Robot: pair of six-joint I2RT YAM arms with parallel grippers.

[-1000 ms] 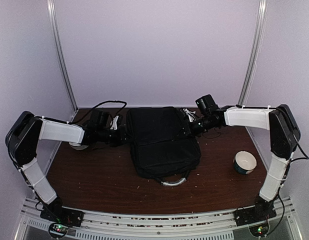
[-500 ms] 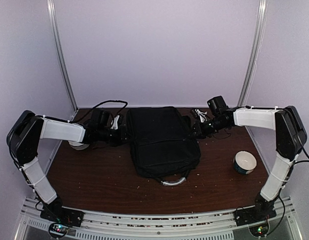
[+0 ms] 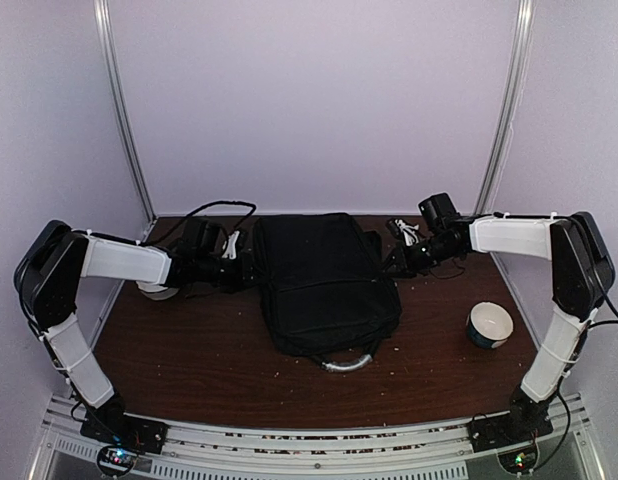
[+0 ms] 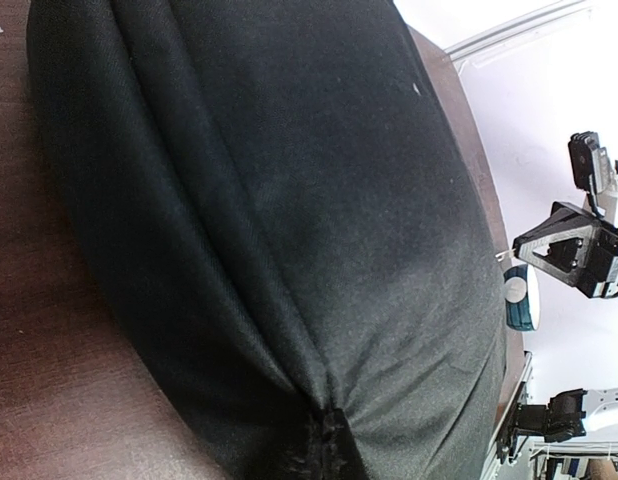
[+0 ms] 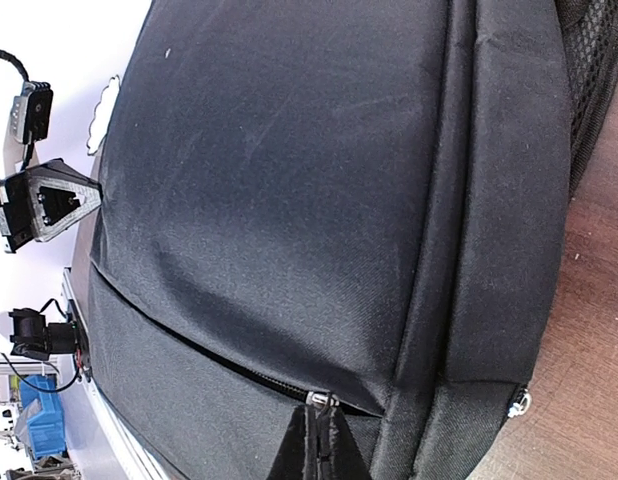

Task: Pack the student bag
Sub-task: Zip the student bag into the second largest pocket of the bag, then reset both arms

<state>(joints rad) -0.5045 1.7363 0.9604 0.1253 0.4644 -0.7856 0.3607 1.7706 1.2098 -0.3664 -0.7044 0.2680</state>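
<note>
At mid-frame overhead, your left tool (image 3: 251, 268) and right tool (image 3: 391, 262) sit clenched on either side of the backpack (image 3: 324, 285). Draw the zipper pull (image 5: 321, 400) straight along its track.

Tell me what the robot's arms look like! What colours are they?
The left arm and right arm wear white sleeves between chunky black joints. The left hand and right hand are black. A black cable loops behind the left arm.
</note>
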